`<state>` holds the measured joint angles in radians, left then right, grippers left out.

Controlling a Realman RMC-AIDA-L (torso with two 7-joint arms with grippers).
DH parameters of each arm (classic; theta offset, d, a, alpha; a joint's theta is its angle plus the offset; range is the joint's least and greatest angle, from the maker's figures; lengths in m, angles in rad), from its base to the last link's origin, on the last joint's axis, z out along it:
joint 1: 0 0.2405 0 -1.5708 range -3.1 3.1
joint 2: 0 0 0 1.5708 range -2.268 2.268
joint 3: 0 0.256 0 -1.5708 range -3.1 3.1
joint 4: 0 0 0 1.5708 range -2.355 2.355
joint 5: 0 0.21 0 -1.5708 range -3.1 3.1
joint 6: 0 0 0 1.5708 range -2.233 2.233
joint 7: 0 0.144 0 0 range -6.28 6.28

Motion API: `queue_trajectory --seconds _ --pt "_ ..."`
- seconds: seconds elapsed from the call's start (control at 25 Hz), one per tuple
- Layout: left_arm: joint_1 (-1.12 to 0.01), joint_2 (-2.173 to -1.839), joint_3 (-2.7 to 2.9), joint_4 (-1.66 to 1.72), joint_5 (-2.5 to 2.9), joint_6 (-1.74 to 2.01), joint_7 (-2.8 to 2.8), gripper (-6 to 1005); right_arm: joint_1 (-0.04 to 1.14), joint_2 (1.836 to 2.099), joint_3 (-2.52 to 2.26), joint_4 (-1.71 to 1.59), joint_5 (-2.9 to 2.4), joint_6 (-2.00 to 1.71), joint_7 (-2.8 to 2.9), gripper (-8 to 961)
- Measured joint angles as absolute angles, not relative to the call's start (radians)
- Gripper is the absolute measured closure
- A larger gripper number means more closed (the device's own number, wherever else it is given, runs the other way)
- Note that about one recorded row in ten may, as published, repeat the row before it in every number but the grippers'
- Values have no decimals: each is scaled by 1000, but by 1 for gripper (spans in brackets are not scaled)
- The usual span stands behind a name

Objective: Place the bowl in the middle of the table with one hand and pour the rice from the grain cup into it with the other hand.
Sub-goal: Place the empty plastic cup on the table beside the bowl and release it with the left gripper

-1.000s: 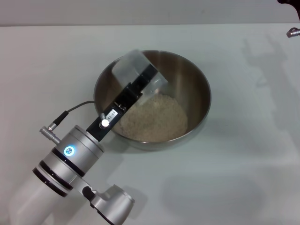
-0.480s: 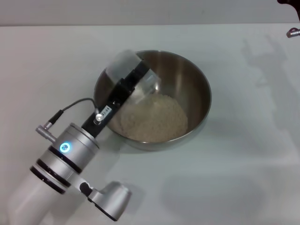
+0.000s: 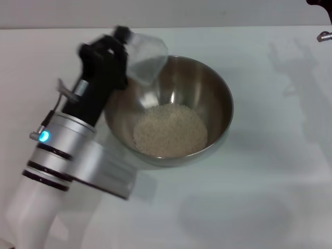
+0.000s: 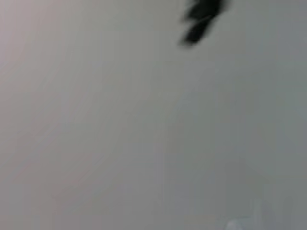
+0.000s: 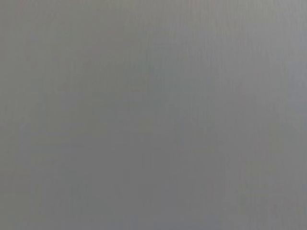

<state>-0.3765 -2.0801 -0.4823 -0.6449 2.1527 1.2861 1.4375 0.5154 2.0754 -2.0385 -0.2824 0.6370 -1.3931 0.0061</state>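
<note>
**Cup swings up and away from the bowl's inside**

Since a moment ago the left arm has rolled over and drawn back: the small clear plastic grain cup, which was tipped low inside the bowl, now sits higher, over the bowl's rim on the side toward the desk's left edge. The left gripper holds it, its black jaws closed on the cup's side, and the cup looks empty from here, its walls see-through.

The big round stainless-steel bowl has not shifted. It stands about the middle of the plain white desk, a little toward the far edge. The off-white rice lies in a loose heap on the bowl's floor, nearer the side facing the desk's near edge, with bare shiny steel showing around it.

The left arm's silver wrist section, with a small blue light on it, reaches in from the near left corner and crosses in front of the bowl's left flank.

The right gripper is parked well apart at the far right corner; only a dark scrap of it shows, and I cannot tell how its jaws stand.

The left wrist view shows only blurred pale surface with a dark smear; the right wrist view shows flat grey.
</note>
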Motion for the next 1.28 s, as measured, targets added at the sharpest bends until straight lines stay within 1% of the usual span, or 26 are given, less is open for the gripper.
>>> queue_trajectory --seconds 0.16,0.2,0.36,0.52,0.6,0.76,1.28 --pt "-372 -2080 -536 -658 2063 1301 1132 981 517 2075 -2039 -282 637 -1392 6 282" --pt "-374 -2080 -566 -655 2005 1295 978 981 519 2075 -2039 -282 636 -1392 7 282" --pt "-379 -2078 -609 -640 1926 1249 779 981 520 2075 -2039 -282 635 -1392 7 282" --pt "-382 -2078 -680 -607 1889 1120 605 981 522 2075 -2039 -282 635 -1391 7 282" --pt "-392 -2077 -733 -576 1888 993 485 981 523 2075 -2039 -282 635 -1391 8 282" --pt "-433 -2079 -758 -500 1887 877 382 981 525 2075 -2039 -282 635 -1391 8 282" --pt "-445 -2079 -760 -476 1886 813 368 980 526 2075 -2039 -282 635 -1391 8 282"
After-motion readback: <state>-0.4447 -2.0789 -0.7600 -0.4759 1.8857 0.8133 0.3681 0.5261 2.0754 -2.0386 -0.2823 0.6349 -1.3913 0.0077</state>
